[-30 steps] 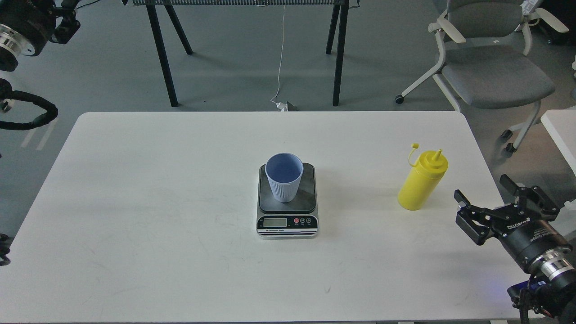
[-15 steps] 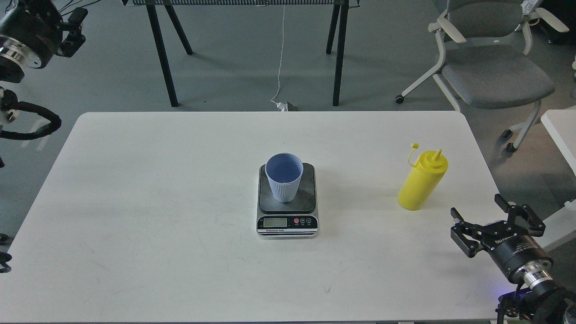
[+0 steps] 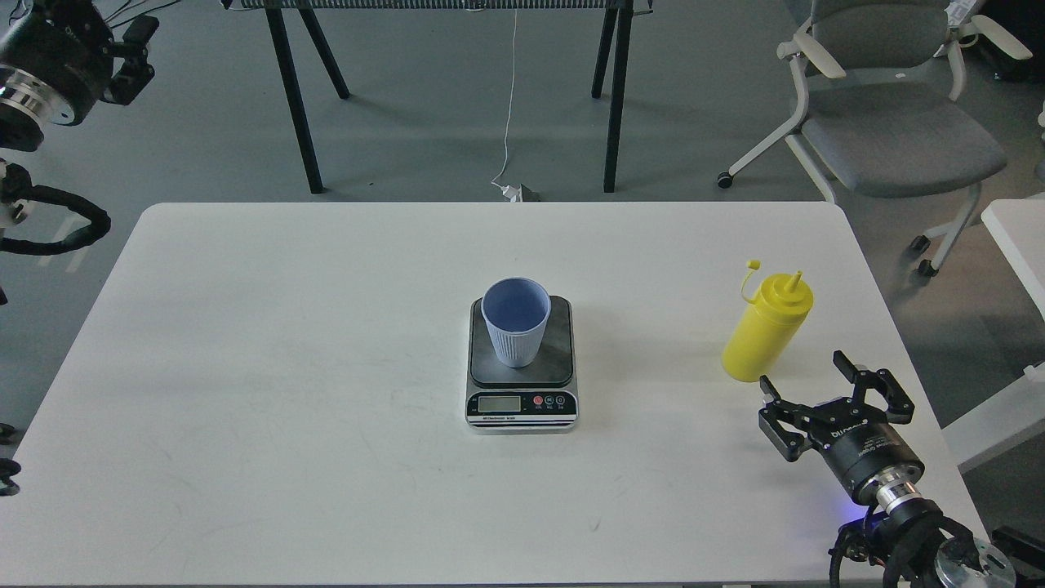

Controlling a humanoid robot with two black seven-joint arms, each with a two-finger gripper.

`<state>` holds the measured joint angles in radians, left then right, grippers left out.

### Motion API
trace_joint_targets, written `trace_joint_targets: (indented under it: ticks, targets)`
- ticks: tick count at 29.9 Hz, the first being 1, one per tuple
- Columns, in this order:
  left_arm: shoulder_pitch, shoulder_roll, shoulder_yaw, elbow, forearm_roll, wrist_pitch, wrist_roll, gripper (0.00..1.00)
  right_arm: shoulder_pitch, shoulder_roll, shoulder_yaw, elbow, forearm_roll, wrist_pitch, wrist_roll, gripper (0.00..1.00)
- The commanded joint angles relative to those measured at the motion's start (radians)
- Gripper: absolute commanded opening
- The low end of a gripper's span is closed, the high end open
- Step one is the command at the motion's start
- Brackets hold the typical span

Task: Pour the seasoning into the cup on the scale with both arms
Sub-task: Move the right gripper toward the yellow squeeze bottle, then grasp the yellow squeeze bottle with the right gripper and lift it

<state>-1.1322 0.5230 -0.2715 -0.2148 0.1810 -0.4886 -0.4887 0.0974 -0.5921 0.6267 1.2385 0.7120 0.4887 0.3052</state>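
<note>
The yellow seasoning bottle (image 3: pixel 767 328) stands upright at the right of the white table (image 3: pixel 286 367), its small cap hanging off on its tether. The light blue ribbed cup (image 3: pixel 515 322) stands upright on the dark platform of the scale (image 3: pixel 560 365) at the table's middle. My right gripper (image 3: pixel 804 372) is open and empty, just in front of and slightly right of the bottle, not touching it. My left gripper (image 3: pixel 145 54) is high at the far left, off the table, far from the cup, its two fingers apart and empty.
A grey office chair (image 3: pixel 890 122) stands behind the table's right corner. Black trestle legs (image 3: pixel 294 98) and a white cable (image 3: pixel 508 106) are on the floor behind. Another white table's edge (image 3: pixel 1016 237) is at the far right.
My right gripper has moved left and inward over the table, from beside the table's right edge to just in front of the bottle. My left arm moved slightly down early on, then stayed.
</note>
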Motion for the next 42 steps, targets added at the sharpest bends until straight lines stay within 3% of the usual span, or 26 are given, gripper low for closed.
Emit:
trace_joint_targets:
  ticks: [1, 22, 42]
  targets:
    - [0.005, -0.001, 0.0, 0.0, 0.0, 0.0, 0.0, 1.0, 0.024, 0.009, -0.012, -0.021, -0.003, 0.0, 0.0, 0.99]
    - [0.029, 0.002, 0.0, 0.0, 0.0, 0.0, 0.0, 1.0, 0.136, 0.132, -0.015, -0.178, -0.022, 0.0, -0.026, 0.99]
    - [0.045, 0.003, 0.0, 0.0, 0.0, 0.0, 0.0, 1.0, 0.199, 0.178, -0.015, -0.28, -0.023, 0.0, -0.029, 0.99]
